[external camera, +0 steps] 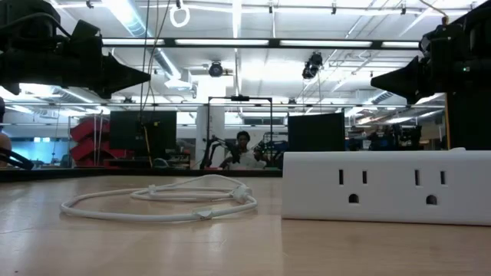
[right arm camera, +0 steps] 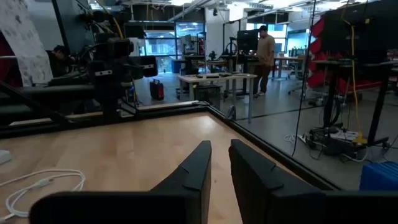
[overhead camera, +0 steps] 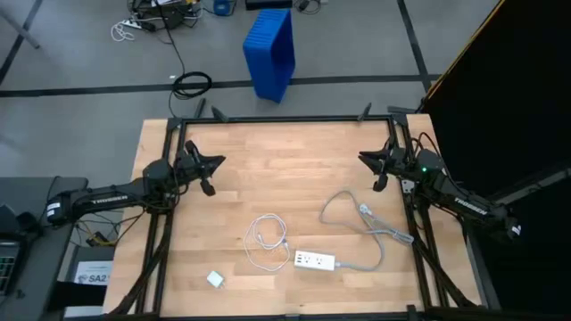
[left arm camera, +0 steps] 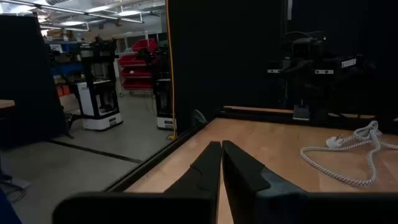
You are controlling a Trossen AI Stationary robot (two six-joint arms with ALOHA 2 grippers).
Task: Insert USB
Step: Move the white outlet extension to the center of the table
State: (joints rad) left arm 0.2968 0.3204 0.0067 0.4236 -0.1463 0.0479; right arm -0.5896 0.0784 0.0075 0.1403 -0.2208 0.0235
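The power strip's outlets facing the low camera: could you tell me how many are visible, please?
2. Both sit on the front face of the white power strip, side by side: one outlet toward its left, the other outlet toward its right. More may lie beyond the picture's edge.

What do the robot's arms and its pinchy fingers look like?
Both arms are dark, almost black, with white lettering along them. The left gripper and right gripper each end in two pointed black fingers, shaped like long wedges. A small green light glows on the right arm, and thin dark cables run beside it.
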